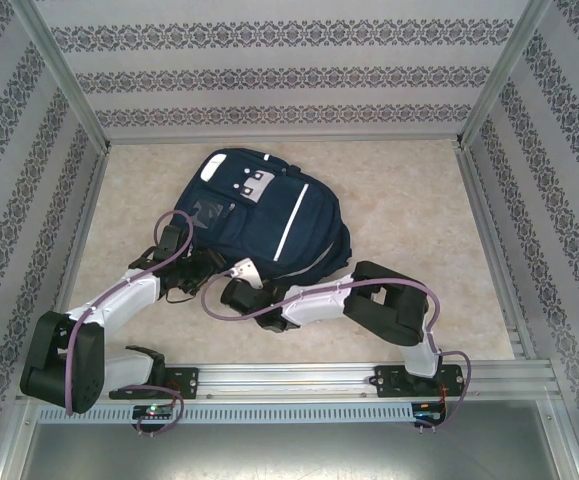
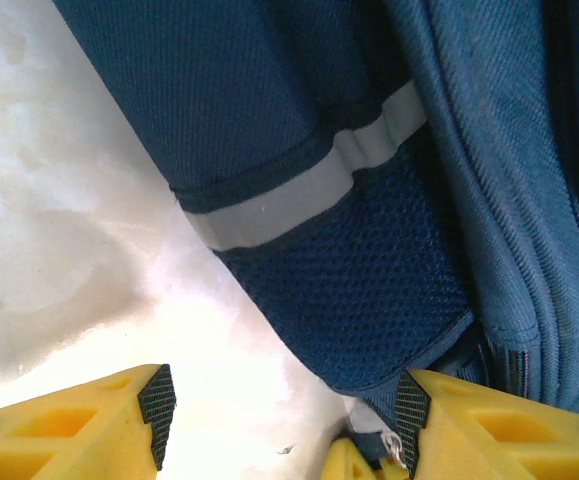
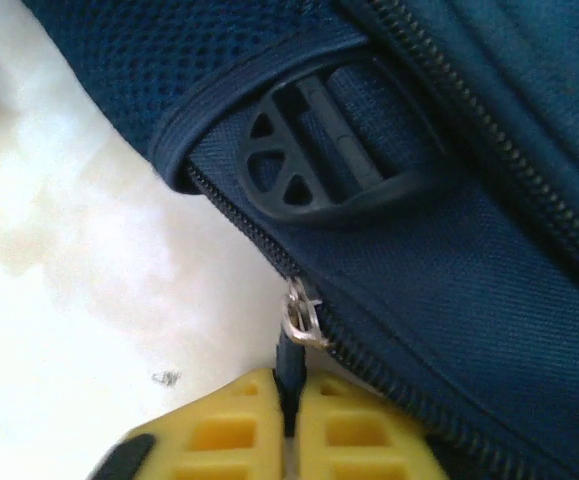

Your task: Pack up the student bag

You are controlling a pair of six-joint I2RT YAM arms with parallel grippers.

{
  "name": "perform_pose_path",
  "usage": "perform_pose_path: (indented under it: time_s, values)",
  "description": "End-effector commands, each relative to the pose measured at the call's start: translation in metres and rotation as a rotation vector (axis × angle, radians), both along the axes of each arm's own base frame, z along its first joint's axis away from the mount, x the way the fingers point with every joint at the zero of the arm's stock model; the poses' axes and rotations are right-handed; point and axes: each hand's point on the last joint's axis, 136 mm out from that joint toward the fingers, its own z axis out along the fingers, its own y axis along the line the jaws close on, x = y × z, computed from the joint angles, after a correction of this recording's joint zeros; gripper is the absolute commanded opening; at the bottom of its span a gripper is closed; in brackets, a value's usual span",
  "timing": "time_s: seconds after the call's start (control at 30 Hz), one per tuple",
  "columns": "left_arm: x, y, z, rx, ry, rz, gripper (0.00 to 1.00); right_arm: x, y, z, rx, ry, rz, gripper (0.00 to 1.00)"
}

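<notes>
Wallpapered walls (image 1: 269, 80) on three sides, beige marbled bench (image 1: 419, 220) below. The backpack (image 1: 269, 215) lies flat mid-bench, slightly left of centre, front face up, white stripe showing. Both arms reach in at its near edge.

On the left side, the left pincer (image 2: 284, 405) is spread with nothing clamped and bare bench between the fingers. The corner of the mesh side pocket (image 2: 369, 290) comes down just beside its right finger (image 2: 414, 405). A grey reflective band (image 2: 299, 190) runs across the fabric above the mesh.

On the right side, the right pincer (image 3: 289, 400) is pressed together, pinching the dark zipper pull (image 3: 288, 365). The metal slider (image 3: 301, 320) sits on the zipper track just above the fingertips, at the bag's edge by the bench. A black plastic buckle (image 3: 319, 165) sits just above the slider, partly under the mesh hem.
</notes>
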Motion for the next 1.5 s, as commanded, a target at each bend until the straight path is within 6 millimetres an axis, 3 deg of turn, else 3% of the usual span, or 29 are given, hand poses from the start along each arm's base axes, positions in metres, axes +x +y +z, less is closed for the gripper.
perform_pose_path:
  time_s: [0.0,0.33,0.63,0.73,0.9,0.97,1.2,1.47]
  values:
    - [0.003,0.001,-0.001,-0.017,-0.014,0.010,0.63,0.009,0.000,0.000,-0.008,-0.019,-0.007,0.00]
    - [0.017,-0.018,-0.002,-0.147,-0.069,0.075,0.63,0.002,-0.008,0.018,0.071,0.034,0.001,0.00]
    - [0.027,-0.029,-0.015,-0.131,-0.105,0.129,0.63,-0.003,-0.003,0.031,0.116,0.067,0.009,0.00]
    - [0.035,-0.029,-0.017,-0.118,-0.122,0.154,0.56,-0.006,0.000,0.034,0.133,0.078,0.014,0.00]
    - [0.040,-0.020,-0.026,-0.064,-0.110,0.207,0.09,-0.009,-0.003,0.038,0.128,0.084,0.011,0.00]
    - [0.040,-0.016,-0.025,-0.038,-0.105,0.213,0.00,-0.010,-0.011,0.037,0.105,0.084,-0.004,0.00]
    - [0.025,0.016,-0.015,0.120,-0.073,0.261,0.00,-0.017,-0.054,0.033,0.054,0.093,-0.064,0.00]
    - [0.020,0.031,-0.016,0.151,-0.052,0.291,0.00,-0.021,-0.122,0.023,-0.088,0.095,-0.152,0.00]
